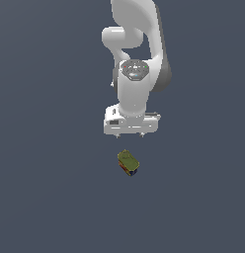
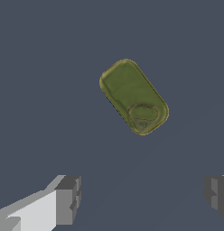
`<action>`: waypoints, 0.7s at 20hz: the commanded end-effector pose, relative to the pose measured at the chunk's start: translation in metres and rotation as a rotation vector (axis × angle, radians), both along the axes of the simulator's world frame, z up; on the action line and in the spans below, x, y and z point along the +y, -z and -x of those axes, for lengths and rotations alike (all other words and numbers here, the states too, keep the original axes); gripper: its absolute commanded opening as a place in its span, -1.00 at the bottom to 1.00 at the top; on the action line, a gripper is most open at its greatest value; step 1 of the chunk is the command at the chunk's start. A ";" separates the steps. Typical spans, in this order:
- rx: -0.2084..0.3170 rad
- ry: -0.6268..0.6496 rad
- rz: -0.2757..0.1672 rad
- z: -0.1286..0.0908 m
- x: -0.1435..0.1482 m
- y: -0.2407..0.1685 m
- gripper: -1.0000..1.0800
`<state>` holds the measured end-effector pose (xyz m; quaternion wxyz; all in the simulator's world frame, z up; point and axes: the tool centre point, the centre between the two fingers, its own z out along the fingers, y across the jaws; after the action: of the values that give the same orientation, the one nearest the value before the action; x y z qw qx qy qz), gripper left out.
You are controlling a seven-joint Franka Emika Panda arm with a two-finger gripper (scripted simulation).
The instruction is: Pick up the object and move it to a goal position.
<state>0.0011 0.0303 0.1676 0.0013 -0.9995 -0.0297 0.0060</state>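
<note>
The object [image 1: 128, 163] is a small tin-like block with an olive-green top and blue, red and yellow on its sides. It lies on the dark grey floor, turned at a diagonal. In the wrist view it [image 2: 133, 97] shows its green top with an oval mark near one end. My gripper [image 1: 130, 136] hangs above it, pointing down, and holds nothing. In the wrist view the gripper [image 2: 142, 194] is open wide, with two grey fingertips [image 2: 67, 198] far apart. The object lies apart from the line between them, not within the jaws.
The white arm [image 1: 137, 44] rises behind the gripper in the exterior view. The floor [image 1: 45, 197] is a plain dark grey surface with nothing else on it. No goal marker shows.
</note>
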 end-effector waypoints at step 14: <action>-0.023 -0.029 -0.021 -0.005 0.035 -0.005 0.92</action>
<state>0.0058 0.0660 0.1731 0.0112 -0.9989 -0.0451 -0.0057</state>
